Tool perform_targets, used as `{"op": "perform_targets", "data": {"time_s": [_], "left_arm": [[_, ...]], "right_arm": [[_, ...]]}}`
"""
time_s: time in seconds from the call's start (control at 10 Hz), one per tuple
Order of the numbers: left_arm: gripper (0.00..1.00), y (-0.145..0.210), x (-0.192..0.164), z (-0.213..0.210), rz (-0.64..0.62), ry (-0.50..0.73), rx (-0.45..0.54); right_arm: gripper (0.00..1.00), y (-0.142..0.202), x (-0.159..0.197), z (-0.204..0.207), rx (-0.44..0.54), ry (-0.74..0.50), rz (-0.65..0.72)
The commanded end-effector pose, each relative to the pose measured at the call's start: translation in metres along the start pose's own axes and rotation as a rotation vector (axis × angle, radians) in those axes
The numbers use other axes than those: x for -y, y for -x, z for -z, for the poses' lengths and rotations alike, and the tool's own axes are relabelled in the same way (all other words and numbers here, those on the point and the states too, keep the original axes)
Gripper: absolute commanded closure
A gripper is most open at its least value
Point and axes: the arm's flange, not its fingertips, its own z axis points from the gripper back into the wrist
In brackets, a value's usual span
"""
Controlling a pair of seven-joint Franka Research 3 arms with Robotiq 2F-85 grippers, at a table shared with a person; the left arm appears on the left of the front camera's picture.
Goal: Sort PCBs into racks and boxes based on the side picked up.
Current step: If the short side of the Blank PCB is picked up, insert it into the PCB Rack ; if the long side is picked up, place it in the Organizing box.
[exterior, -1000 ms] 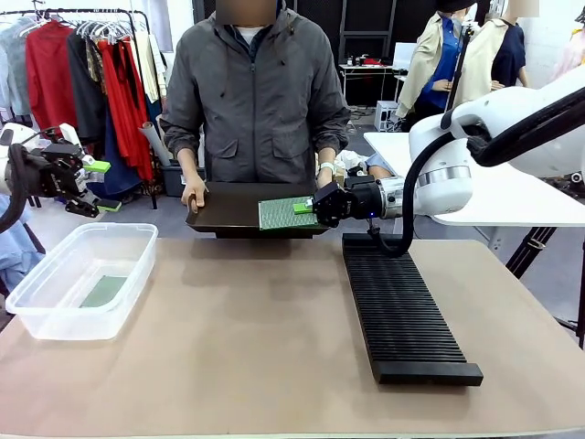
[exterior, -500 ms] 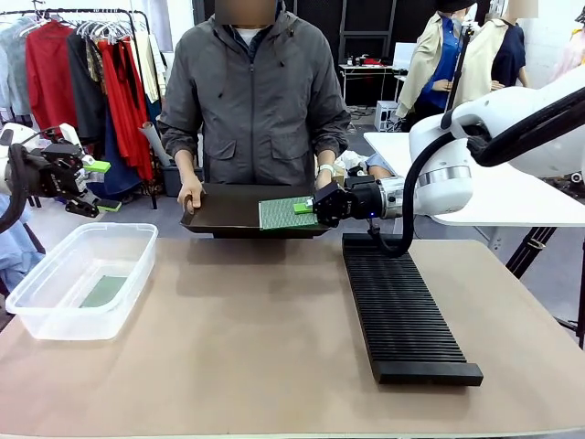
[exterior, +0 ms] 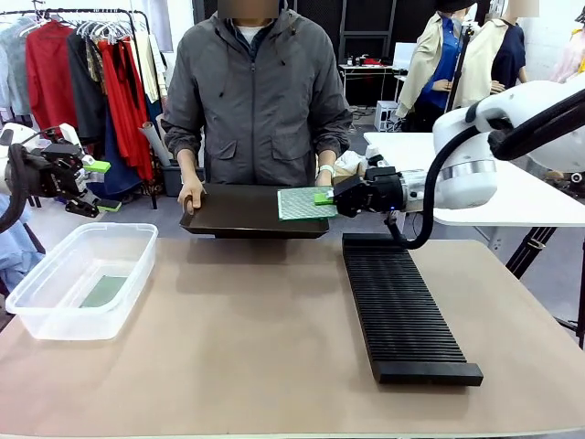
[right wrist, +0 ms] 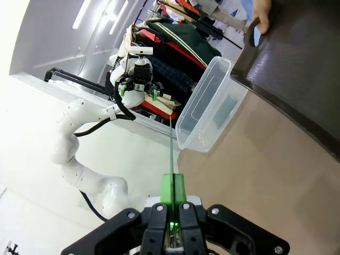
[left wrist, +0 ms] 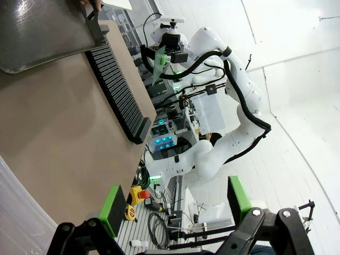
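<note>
Right gripper (exterior: 326,198) pinches a speckled green board (exterior: 300,204) by its edge over the black tray (exterior: 228,208), upper centre. Left gripper (exterior: 102,187), far left, gapes wide. Another board (exterior: 102,291) lies in the clear tub (exterior: 55,315), lower left.
</note>
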Motion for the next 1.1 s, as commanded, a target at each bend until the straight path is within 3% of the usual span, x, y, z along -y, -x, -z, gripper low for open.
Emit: {"op": "perform_targets", "data": {"time_s": [0.0,0.5,1.0], "left_arm": [[0.0,0.001,0.003,-0.001,-0.004,-0.008,-0.002],[0.0,0.001,0.003,-0.001,-0.004,-0.008,-0.002],[0.0,0.001,0.003,-0.001,-0.004,-0.008,-0.002]], "right_arm": [[1.0,0.011,0.0,-0.031,0.012,-0.002,-0.052],[1.0,0.022,0.019,-0.112,0.07,-0.043,-0.241],[1.0,0.022,0.036,-0.161,-0.033,-0.08,-0.485]]}}
